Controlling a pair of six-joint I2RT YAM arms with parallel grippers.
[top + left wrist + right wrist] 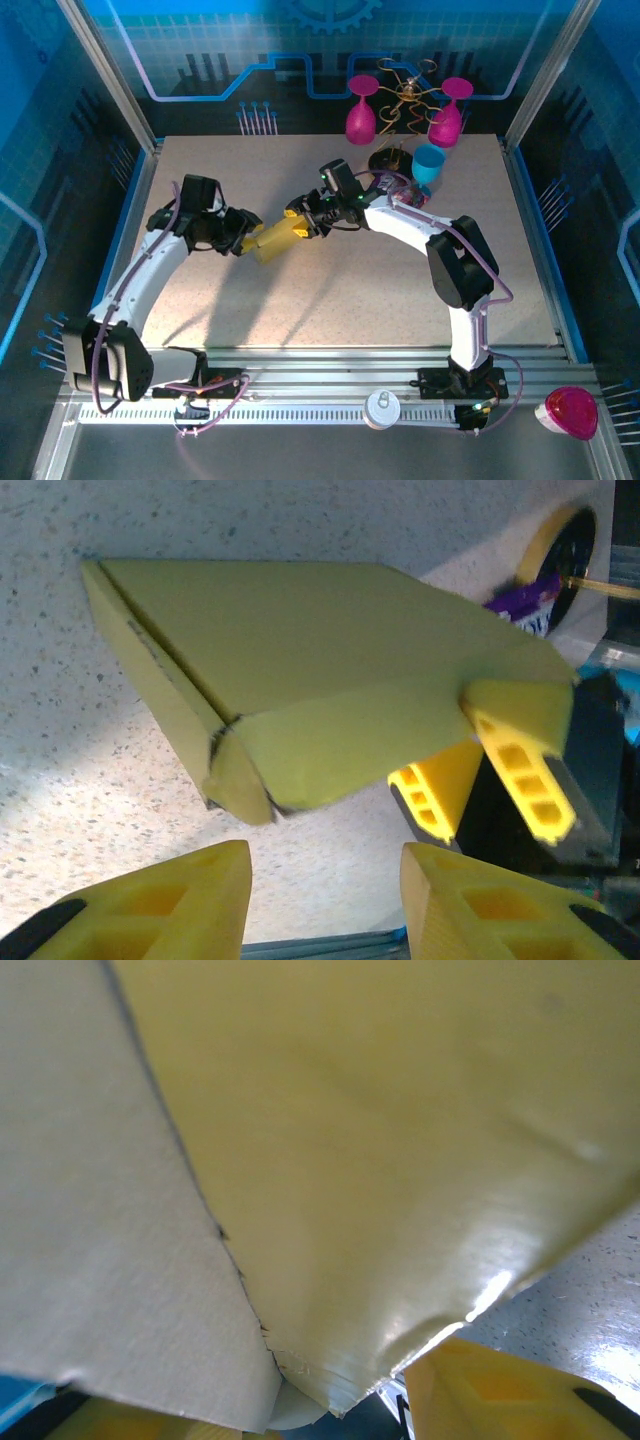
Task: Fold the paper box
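I am holding my left gripper [325, 870] spread, its two yellow fingers [160, 905] apart, with bare speckled table showing in the gap and nothing sitting between them. Just beyond those tips, the near corner of the paper box [330, 650] is pointing back at me, its flaps meeting there along a dark seam.

I am pinching the far end of the box with my right gripper [304, 223]. Seen from my left wrist, one of its fingers [520, 775] is lying over the box's edge and the other is sitting under it. From my right wrist, the cardboard is running down between my fingers, a glossy yellow panel on the right and a paler one on the left.

From above, the box is lying lengthwise between my two grippers over the middle of the table [300, 320]. Its underside is not touching the surface. Behind my right arm, well apart from the box, a blue cup [429, 163] is standing near two pink goblets [361, 112]. A purple packet [520, 605] is lying by a dark round dish [386, 160].
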